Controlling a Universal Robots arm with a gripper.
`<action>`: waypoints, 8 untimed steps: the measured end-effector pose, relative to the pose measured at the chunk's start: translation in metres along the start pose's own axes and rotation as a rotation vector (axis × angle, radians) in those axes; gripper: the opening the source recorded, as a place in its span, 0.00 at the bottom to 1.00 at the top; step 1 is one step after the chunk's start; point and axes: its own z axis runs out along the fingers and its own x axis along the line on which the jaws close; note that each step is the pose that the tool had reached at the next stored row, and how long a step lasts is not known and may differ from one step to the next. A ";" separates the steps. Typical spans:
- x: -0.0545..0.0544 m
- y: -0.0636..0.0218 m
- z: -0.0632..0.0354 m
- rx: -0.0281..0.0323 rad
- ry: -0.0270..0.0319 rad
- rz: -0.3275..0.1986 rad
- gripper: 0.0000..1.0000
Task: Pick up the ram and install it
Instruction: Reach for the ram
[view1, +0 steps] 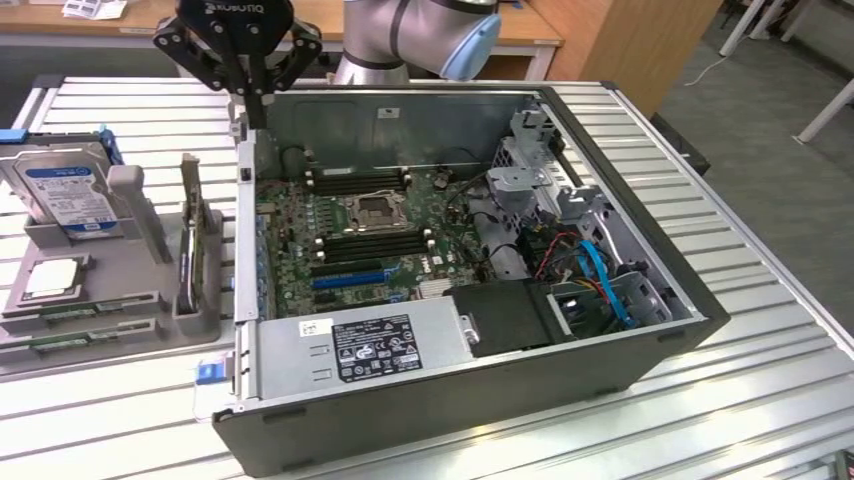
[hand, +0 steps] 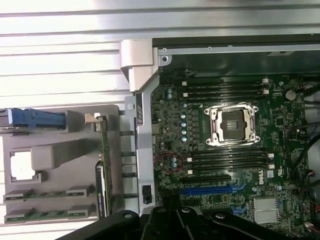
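The ram (view1: 195, 225) is the two low green sticks at the front of the grey holder (view1: 134, 195) at the exterior view's left; in the wrist view the ram (hand: 104, 145) shows edge-on. The tall upright piece in the holder is an expansion card. My black gripper (view1: 251, 100) hangs shut and holds nothing, above the far left corner of the open computer case (view1: 467, 400), behind the holder and clear of the ram. Black memory slots (view1: 358, 180) lie empty on both sides of the processor socket (view1: 374, 210) on the motherboard.
A silver hard drive (view1: 67, 190) with a blue-white label and a square silver processor chip (view1: 51, 278) also rest in the holder. Inside the case are a power supply (view1: 360, 350), a drive cage (view1: 534, 170) and blue cables (view1: 601, 280). All stands on a slatted metal table (view1: 747, 330).
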 end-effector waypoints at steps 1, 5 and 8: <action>0.001 -0.0001 0.0000 0.0001 0.0000 0.000 0.10; 0.008 -0.0005 0.0001 0.0003 0.0000 0.000 0.10; 0.011 -0.0008 0.0001 0.0005 0.0000 0.000 0.10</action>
